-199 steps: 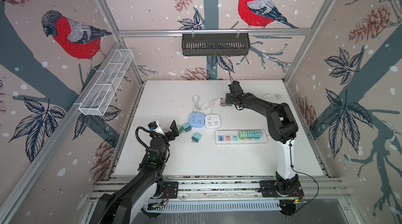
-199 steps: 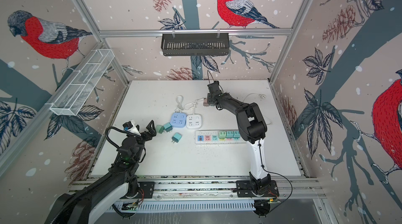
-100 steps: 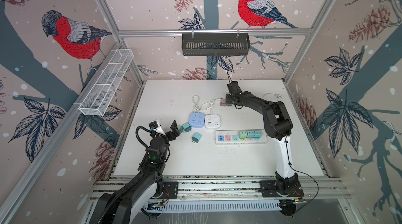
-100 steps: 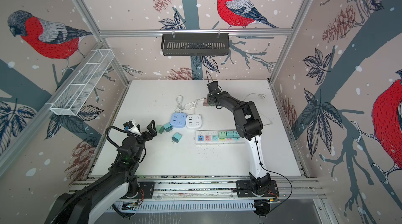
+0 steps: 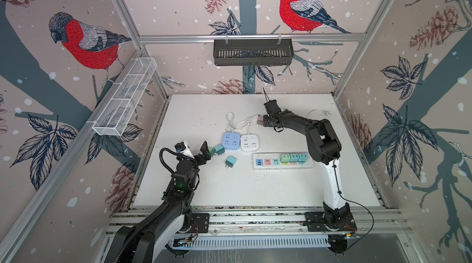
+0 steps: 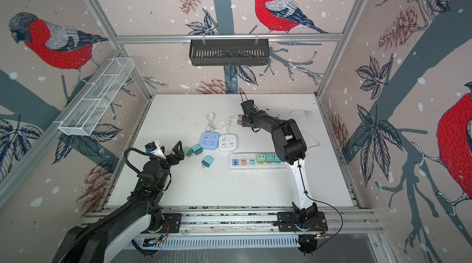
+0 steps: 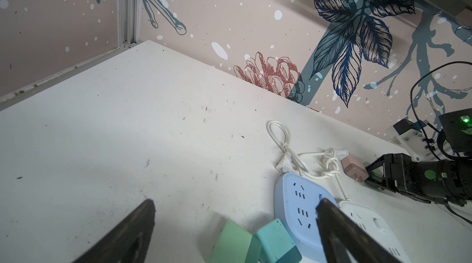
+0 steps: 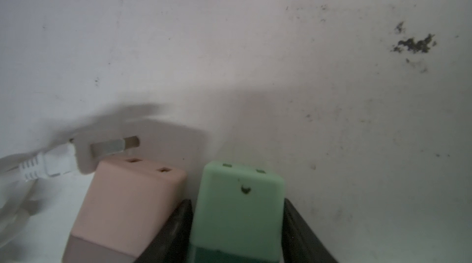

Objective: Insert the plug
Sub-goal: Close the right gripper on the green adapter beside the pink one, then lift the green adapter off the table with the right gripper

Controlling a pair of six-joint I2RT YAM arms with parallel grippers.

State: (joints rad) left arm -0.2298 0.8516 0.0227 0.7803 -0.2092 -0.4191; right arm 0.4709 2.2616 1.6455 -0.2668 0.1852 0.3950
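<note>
Toward table's (image 5: 204, 111) rear edge, right gripper (image 8: 237, 201) straddles green plug (image 8: 240, 223).

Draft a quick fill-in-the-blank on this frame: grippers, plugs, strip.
1. The plug between the right gripper's open fingers is ___ in colour.
2. The left gripper has its jaws ___.
3. The power strip carries ___ plugged-in adapters.
4. The neighbouring adapter beside the straddled plug is ___.
Missing words: green; open; three; pink.
</note>
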